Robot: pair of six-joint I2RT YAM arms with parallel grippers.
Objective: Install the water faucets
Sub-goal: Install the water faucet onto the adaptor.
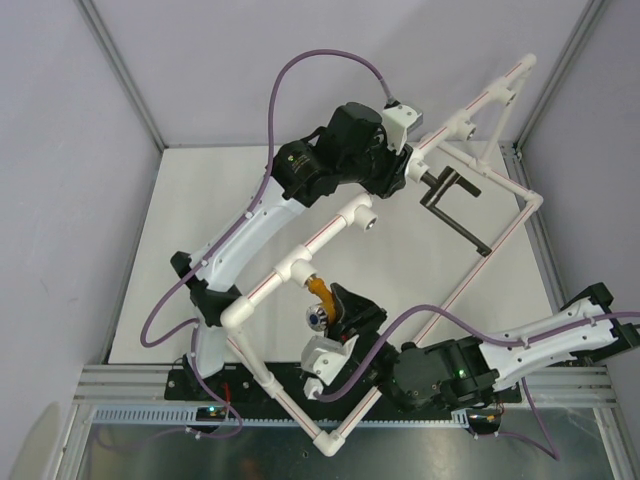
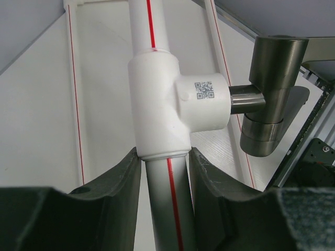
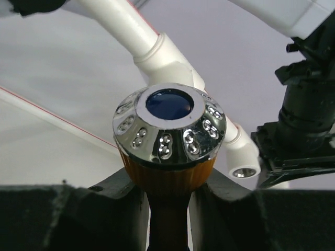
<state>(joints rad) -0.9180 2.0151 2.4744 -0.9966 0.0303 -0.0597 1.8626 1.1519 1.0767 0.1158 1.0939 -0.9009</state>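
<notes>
Over toward the far right corner of the table (image 1: 200, 210), the left gripper (image 2: 165, 170) is clamped around a tube of the white pipe frame (image 1: 262, 285), just under a tee (image 2: 157, 99). The black tap (image 1: 452, 200) sits with its stub in that tee's side socket (its long arm angles toward the right edge). Near the middle of the near edge, the right gripper (image 3: 168, 196) pinches the orange-brass tap (image 3: 167, 175) below its shiny knob (image 3: 170, 128). The tap's far end seems to meet a frame socket, though I can't tell if it's seated.

Black tap (image 2: 269, 78) arm in view
</notes>
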